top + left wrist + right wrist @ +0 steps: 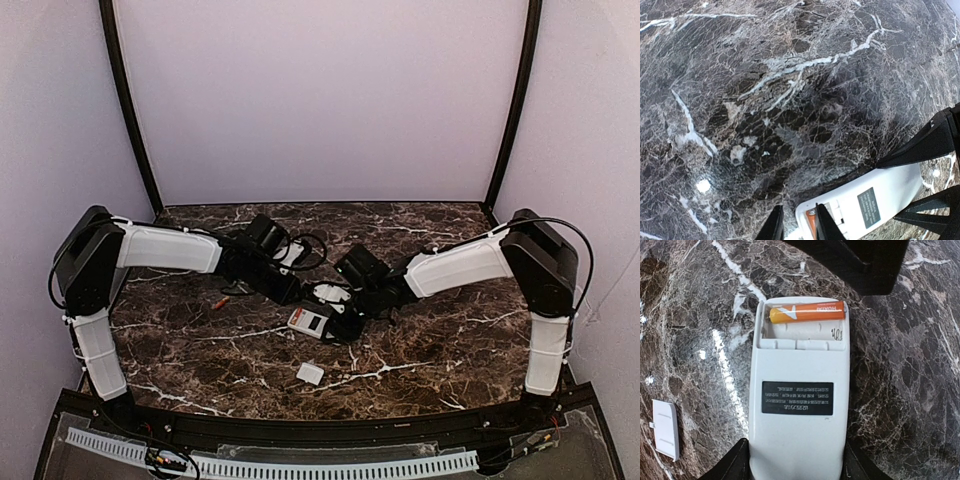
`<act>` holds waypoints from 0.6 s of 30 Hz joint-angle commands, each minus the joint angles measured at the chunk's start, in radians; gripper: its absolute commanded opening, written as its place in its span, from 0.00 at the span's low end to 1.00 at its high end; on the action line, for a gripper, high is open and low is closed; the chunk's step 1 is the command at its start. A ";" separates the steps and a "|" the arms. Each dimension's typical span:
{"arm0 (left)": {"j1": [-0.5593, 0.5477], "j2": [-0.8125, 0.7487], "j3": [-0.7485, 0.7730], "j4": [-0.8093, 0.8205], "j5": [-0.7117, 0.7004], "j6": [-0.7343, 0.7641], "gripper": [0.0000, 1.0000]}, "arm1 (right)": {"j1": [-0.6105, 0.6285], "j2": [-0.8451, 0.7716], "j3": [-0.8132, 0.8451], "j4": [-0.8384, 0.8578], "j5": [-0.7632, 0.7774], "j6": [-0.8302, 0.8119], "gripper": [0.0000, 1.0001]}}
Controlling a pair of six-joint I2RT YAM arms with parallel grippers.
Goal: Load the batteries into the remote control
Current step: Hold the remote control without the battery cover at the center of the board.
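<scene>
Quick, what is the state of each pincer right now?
Left pincer: slightly open, holding nothing.
Right pincer: closing on the sides of the remote control.

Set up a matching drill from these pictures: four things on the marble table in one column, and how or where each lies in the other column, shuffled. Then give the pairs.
Things:
1. remote control
2. battery in the remote
3. loose battery
4. white cover

Place or state:
a. on the table by the left arm, apart from the remote
b. back up, dark label showing
c. lying flat on the near side of the remote, apart from it
d. in the open recess, at the remote's very end

Pairs: 1-b, 2-d, 3-a, 4-c
</scene>
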 commanded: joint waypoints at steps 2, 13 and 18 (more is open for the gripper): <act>0.003 -0.050 -0.031 -0.005 -0.004 -0.024 0.21 | 0.021 -0.002 -0.018 -0.048 0.010 0.047 0.57; -0.010 -0.033 -0.033 0.020 0.004 -0.038 0.17 | 0.034 0.013 -0.002 -0.057 0.043 0.082 0.49; -0.010 -0.016 -0.017 0.025 0.006 -0.041 0.16 | 0.036 0.015 0.000 -0.059 0.042 0.088 0.46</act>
